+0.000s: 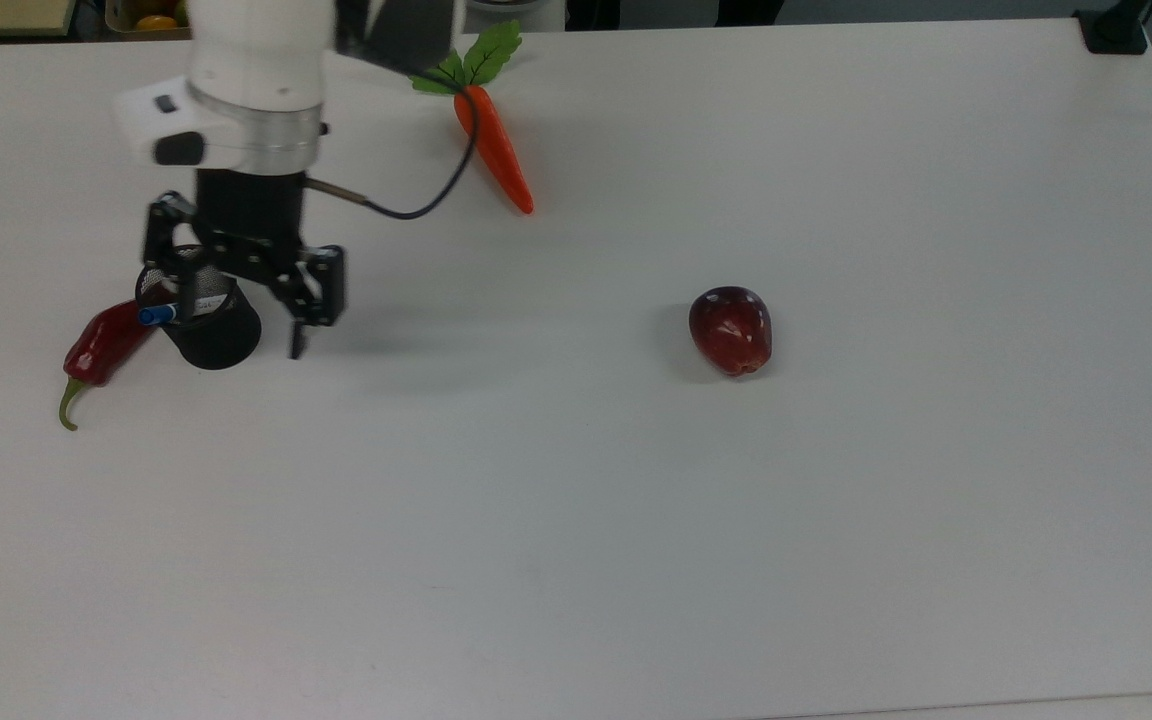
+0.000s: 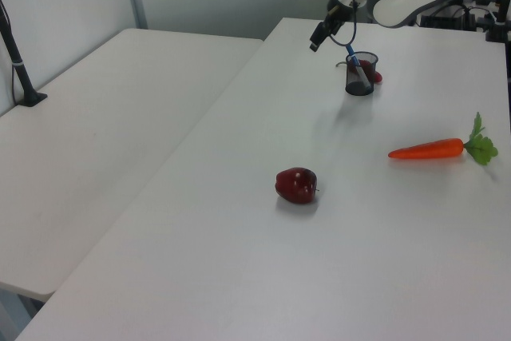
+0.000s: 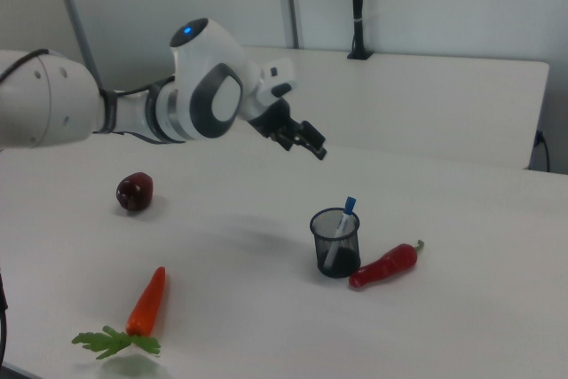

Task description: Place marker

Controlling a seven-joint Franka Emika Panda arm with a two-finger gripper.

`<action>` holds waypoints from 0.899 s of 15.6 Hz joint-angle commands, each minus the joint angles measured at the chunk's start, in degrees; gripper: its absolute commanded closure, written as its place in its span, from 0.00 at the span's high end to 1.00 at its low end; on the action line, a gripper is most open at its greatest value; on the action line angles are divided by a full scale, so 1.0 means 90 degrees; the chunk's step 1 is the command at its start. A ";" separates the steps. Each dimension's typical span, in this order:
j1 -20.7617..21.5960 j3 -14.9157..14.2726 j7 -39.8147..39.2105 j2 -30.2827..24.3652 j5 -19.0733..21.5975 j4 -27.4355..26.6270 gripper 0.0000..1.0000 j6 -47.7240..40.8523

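The marker (image 1: 158,314) stands tilted inside a black mesh cup (image 1: 216,345), its blue cap poking over the rim toward the top view's left. The left view has the marker (image 2: 355,65) leaning in the cup (image 2: 360,79), and so does the right view, marker (image 3: 343,219) in cup (image 3: 335,244). My gripper (image 1: 236,300) hangs open above the table, just to the top view's right of the cup, holding nothing. In the left view the gripper (image 2: 329,33) is up and left of the cup. The gripper (image 3: 306,141) in the right view is well above the cup.
A red chili pepper (image 1: 101,345) lies against the cup on the top view's left. An orange carrot (image 1: 496,150) with green leaves lies at the back. A dark red apple (image 1: 731,330) sits mid-table. A black post base (image 1: 1114,30) stands at the far right corner.
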 commanded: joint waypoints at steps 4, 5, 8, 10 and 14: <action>0.0979 0.0161 0.0316 -0.0521 0.0077 0.0235 1.00 -0.1917; 0.1097 0.0190 0.0296 -0.0667 0.0203 0.0216 1.00 -0.2288; 0.1341 0.0210 -0.0053 -0.1087 0.0604 0.0225 1.00 -0.3509; 0.1381 0.0210 -0.0502 -0.1429 0.1033 0.0225 1.00 -0.4115; 0.1313 0.0142 -0.1392 -0.2083 0.1620 0.0206 1.00 -0.5268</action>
